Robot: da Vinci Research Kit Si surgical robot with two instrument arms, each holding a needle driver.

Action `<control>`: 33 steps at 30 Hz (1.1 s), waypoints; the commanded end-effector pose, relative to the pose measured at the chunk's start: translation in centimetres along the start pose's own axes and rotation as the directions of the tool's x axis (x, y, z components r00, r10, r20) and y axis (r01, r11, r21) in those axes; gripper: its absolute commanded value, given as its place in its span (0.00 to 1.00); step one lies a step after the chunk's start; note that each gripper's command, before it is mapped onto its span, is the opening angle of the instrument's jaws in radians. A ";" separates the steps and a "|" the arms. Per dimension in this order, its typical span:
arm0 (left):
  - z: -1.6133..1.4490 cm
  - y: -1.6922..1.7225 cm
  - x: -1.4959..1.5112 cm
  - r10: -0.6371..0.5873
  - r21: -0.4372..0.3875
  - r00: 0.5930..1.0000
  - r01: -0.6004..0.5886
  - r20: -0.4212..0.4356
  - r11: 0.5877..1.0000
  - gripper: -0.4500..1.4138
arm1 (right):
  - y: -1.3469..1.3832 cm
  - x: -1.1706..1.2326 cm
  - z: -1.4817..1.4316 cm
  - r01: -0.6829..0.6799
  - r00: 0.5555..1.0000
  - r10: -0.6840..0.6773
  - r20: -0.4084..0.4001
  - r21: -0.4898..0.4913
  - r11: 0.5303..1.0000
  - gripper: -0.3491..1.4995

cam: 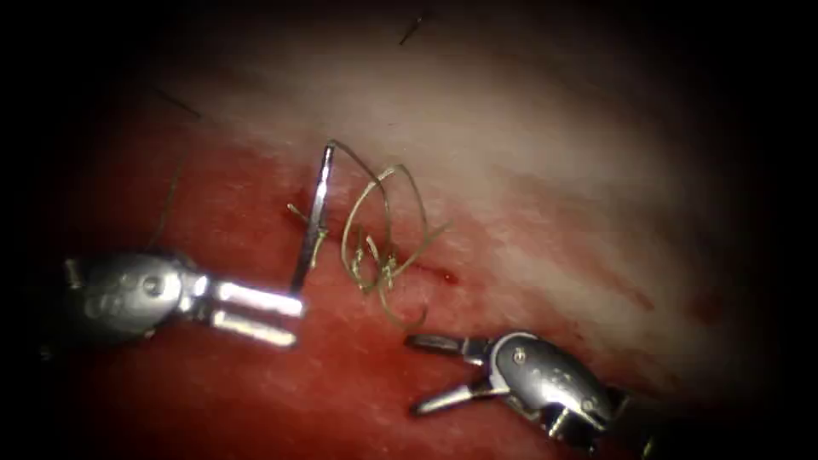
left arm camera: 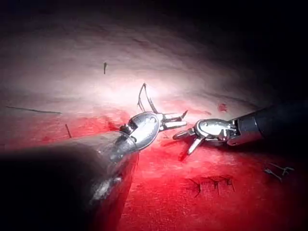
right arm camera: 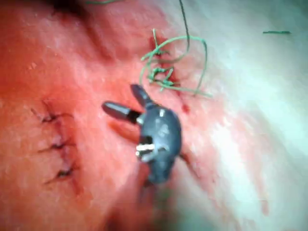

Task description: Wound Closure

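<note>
Your left tool (cam: 256, 313) has its jaws apart and holds the needle. The needle (cam: 313, 223) stands at the tips of its jaws, its near end held there. From there the needle's long axis runs steeply up and away from the jaws, nearly at right angles to the line of the jaws. A middle stretch of it passes in front of the cut, clear of the tissue.

Your right tool (cam: 430, 375) is also open, wide, but empty. It lies on the red fluid (cam: 256, 400) below and to the right of the thread (cam: 388, 243), well clear of the needle. The thread loops and tangles between the two tools, with its lowest curl just above the right tool's upper jaw.

The relation that matters is this: the needle is held at the tips of your left jaws and crosswise to them, so the left tool is much the nearer of the two. The right tool has the thread tangle between it and the needle.

In the left wrist view both tools (left arm camera: 175, 121) (left arm camera: 185, 142) face each other tip to tip over the tissue.
</note>
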 end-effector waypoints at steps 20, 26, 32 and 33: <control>0.02 0.06 0.09 -0.009 0.004 1.000 0.009 0.003 1.000 0.00 | 0.30 -0.61 0.28 0.070 0.996 -0.064 0.061 -0.094 0.993 0.21; -0.01 0.06 0.06 -0.008 0.001 1.000 0.008 0.002 1.000 0.00 | 0.16 -0.53 0.15 0.054 0.994 -0.049 0.099 -0.048 0.997 0.00; -0.08 0.03 0.04 -0.015 -0.002 1.000 0.015 0.001 1.000 0.00 | -0.23 -0.22 0.09 0.030 0.996 -0.029 0.088 -0.009 1.000 0.00; -0.08 0.03 0.04 -0.015 -0.003 1.000 0.015 0.000 1.000 0.00 | -0.29 -0.15 0.09 0.026 0.996 -0.026 0.084 0.002 1.000 0.00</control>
